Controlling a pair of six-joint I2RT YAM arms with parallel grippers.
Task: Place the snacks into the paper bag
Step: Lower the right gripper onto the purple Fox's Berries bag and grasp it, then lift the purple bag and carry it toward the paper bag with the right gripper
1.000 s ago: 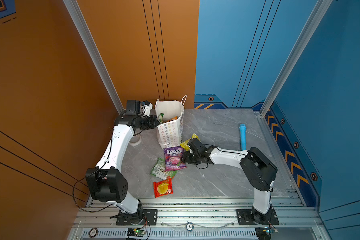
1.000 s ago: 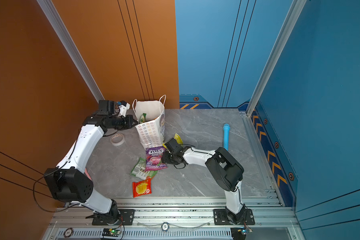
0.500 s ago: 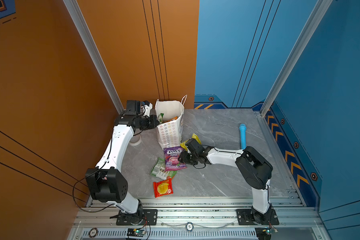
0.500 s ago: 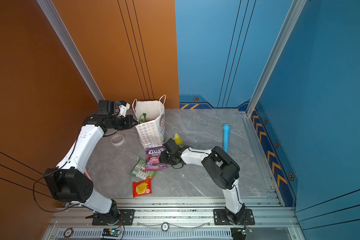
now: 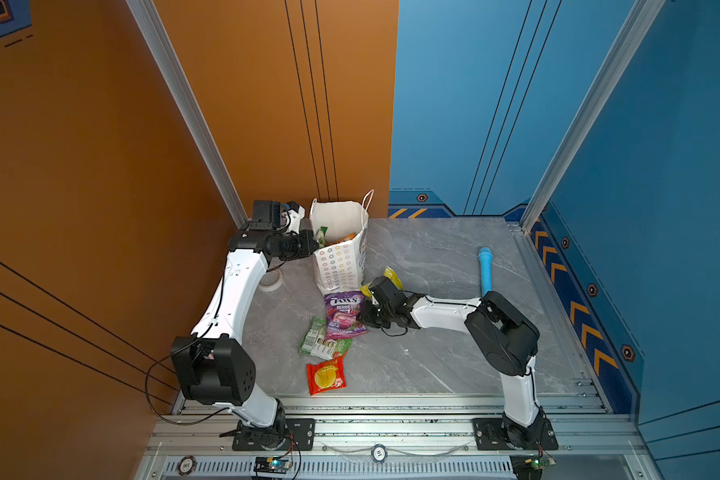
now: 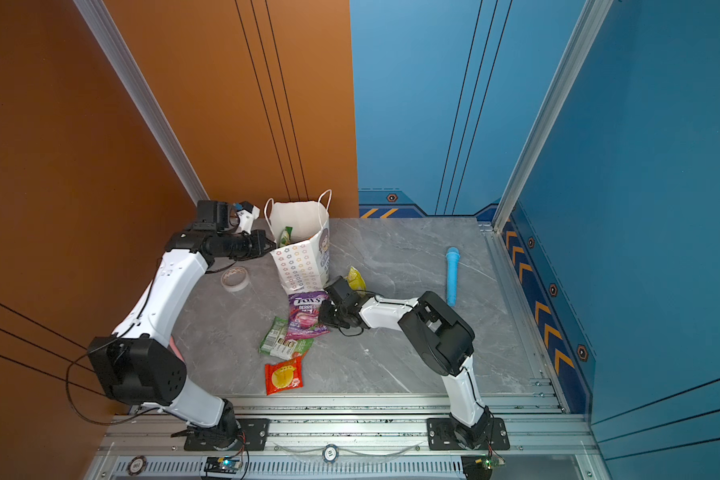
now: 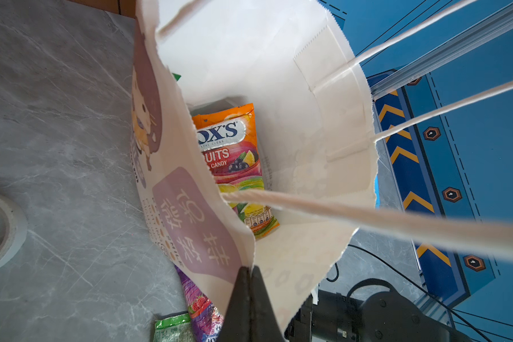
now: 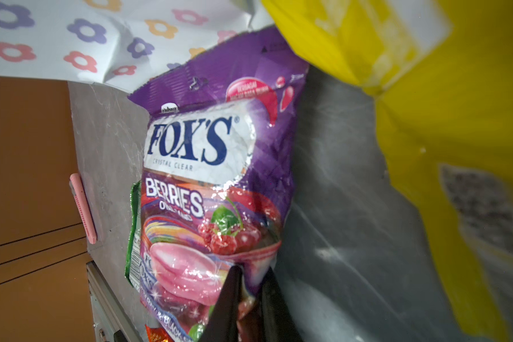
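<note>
The right pincer [image 8: 251,272] clamps an edge of the purple packet [image 8: 214,165], which lies on the table [image 5: 433,257], long axis pointing at the bag [image 5: 338,266] just beyond. The left pincer [image 7: 251,271] pinches the bag's rim.

I see a booth: an orange wall [image 5: 100,166] fills the left and back-left, a blue wall [image 5: 661,208] the back-right and right, both crossed by thin black lines. Silver metal posts [image 5: 184,108] rise at the corners. My table [image 5: 433,257] is grey and marbled, edged on the right by orange chevron trim [image 5: 578,309], with an aluminium rail [image 5: 391,405] in front.
</note>
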